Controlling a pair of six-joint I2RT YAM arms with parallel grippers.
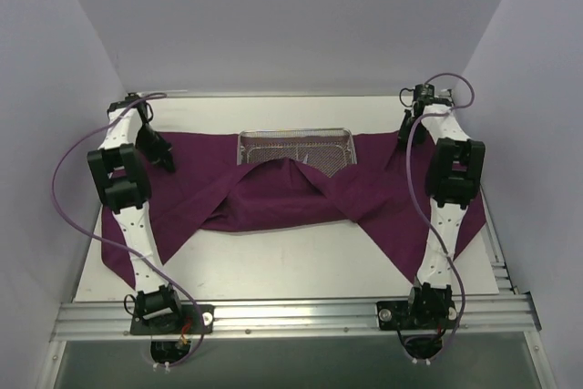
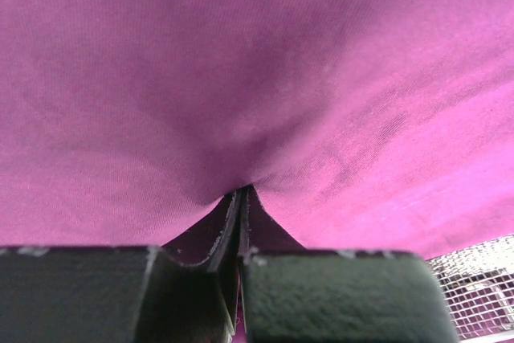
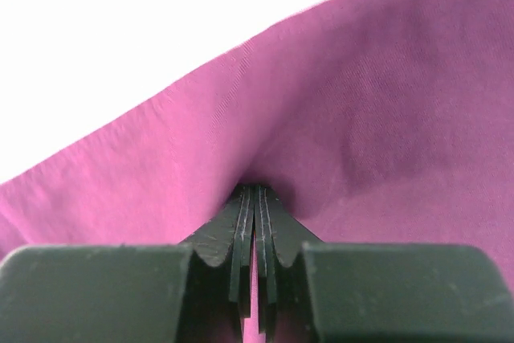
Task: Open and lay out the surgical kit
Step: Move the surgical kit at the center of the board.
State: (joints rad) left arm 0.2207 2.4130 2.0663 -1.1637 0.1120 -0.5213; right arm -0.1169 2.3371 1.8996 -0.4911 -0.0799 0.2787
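The dark purple cloth wrap [image 1: 273, 202] lies spread across the table, its side flaps pulled out left and right and one flap still folded over the front of the silver wire-mesh tray [image 1: 296, 145]. My left gripper [image 1: 168, 158] is shut on the cloth at the far left; in the left wrist view the cloth [image 2: 257, 78] is pinched between the fingertips [image 2: 242, 192], and the tray's mesh [image 2: 482, 287] shows at the lower right. My right gripper [image 1: 404, 138] is shut on the cloth [image 3: 361, 118] at the far right edge. No instruments are visible.
White walls enclose the table on the left, back and right. A metal rail [image 1: 291, 316] runs along the near edge with both arm bases. Bare white tabletop [image 1: 291, 266] lies in front of the cloth.
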